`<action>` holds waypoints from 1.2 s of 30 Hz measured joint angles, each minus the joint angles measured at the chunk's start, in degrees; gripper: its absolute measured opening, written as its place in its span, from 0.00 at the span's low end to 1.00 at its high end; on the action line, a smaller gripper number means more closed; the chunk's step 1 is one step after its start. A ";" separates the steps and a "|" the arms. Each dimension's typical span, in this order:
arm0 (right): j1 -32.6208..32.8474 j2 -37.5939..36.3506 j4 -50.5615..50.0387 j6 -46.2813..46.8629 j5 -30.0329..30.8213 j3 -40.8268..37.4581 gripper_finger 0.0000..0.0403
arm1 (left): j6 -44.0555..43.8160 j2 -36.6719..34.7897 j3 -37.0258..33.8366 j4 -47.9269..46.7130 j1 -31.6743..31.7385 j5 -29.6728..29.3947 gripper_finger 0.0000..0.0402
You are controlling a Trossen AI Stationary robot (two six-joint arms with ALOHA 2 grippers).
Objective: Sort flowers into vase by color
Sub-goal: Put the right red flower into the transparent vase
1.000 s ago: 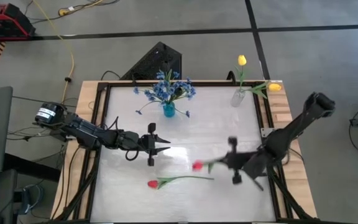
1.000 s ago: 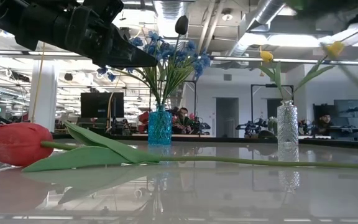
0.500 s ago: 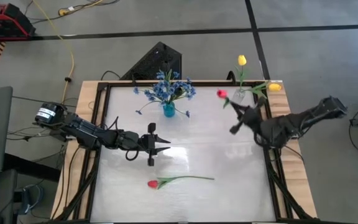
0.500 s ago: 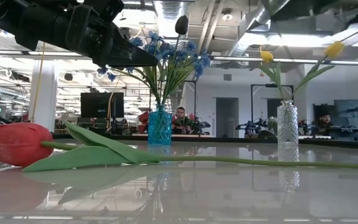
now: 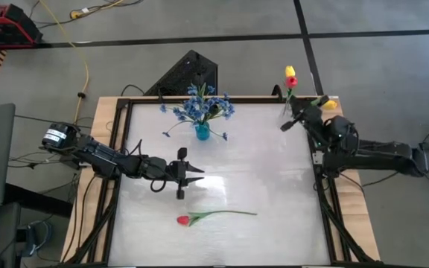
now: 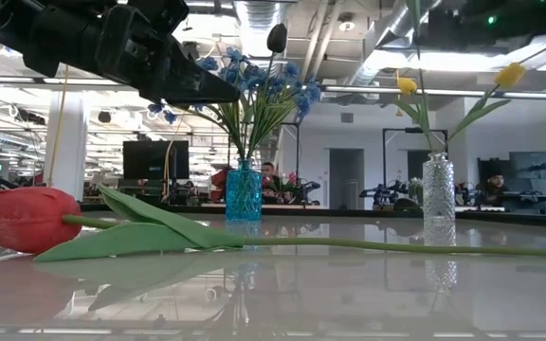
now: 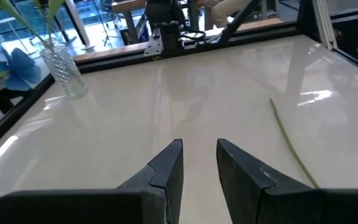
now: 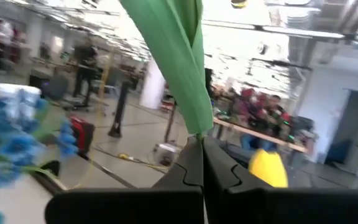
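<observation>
My right gripper (image 5: 295, 119) is at the table's far right corner, shut on a red tulip whose bloom (image 5: 291, 80) stands beside a yellow tulip (image 5: 290, 71) above the clear vase (image 6: 438, 188). A second yellow tulip (image 5: 329, 104) leans out of that vase. Another red tulip (image 5: 184, 219) lies flat on the table near the near edge, and its stem (image 6: 368, 245) points toward the right. Blue sprays (image 5: 202, 106) stand in the blue vase (image 6: 244, 189). My left gripper (image 7: 197, 149) hovers open over the table's left middle (image 5: 183, 175). My right gripper pinches the red tulip between both fingers where a green leaf (image 8: 194, 124) leaves the stem. It comes from the table's right side. The tulip is lifted clear of the table and stands roughly upright, bloom up. Whether its lower end is in the vase cannot be told.
A wooden rim (image 5: 337, 130) frames the glossy white tabletop. A black box (image 5: 192, 72) sits beyond the far edge behind the blue vase. The lying tulip's stem end (image 7: 291, 149) shows just ahead of my left gripper. People and desks show in the room behind.
My right gripper has carried the red tulip from above the table's near right area toward the far right corner, up to the clear vase. The tulip has turned from lying level to roughly upright. The left arm and the tulip on the table have stayed put.
</observation>
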 joint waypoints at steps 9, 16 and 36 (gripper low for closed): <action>-7.88 -0.18 -1.09 -1.65 -1.81 -1.29 0.04 | -0.41 0.00 -0.02 -1.21 0.00 0.04 0.22; -12.81 -0.05 -1.45 -0.95 -7.40 -1.29 0.04 | -0.41 0.00 -0.02 -1.21 0.00 0.04 0.22; -19.14 4.51 -3.87 2.80 -12.31 -1.18 0.04 | -1.24 0.00 -0.02 -1.23 0.00 0.07 0.22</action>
